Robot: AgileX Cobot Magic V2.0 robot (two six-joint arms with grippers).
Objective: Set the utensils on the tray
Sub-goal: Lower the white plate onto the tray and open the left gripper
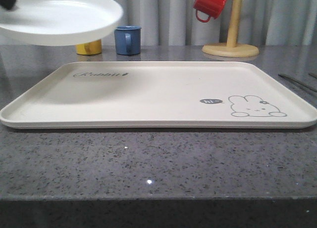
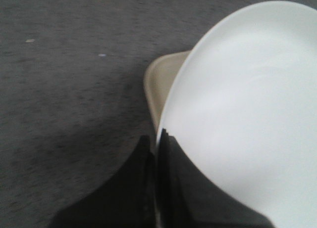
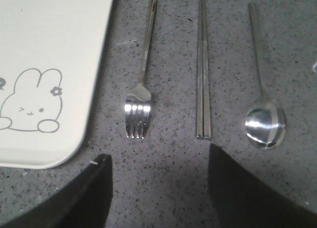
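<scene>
Right wrist view: the fork (image 3: 139,84), the chopsticks (image 3: 202,74) and the spoon (image 3: 263,97) are seen lying side by side on the grey stone counter (image 3: 173,178), just beside the rabbit corner of the cream tray (image 3: 54,65) but not on it, so none of the utensils has yet been placed and the whole of the task is judged to remain. The right gripper (image 3: 159,188) is held above the counter with its fingers well apart and nothing between them, the fork and chopsticks lying just ahead of the gap. In the front view the tray (image 1: 148,97) is shown bare of any load. A round white plate (image 1: 57,15) is carried in the air over the tray's far left corner; in the left wrist view its rim is seen clamped between the closed fingers of the left gripper (image 2: 157,159), and nothing is seen on the plate. A blue mug (image 1: 127,40), a yellow cup (image 1: 89,47) and a wooden mug stand (image 1: 232,25) with a red mug (image 1: 210,4) hung on it are set behind the tray.
</scene>
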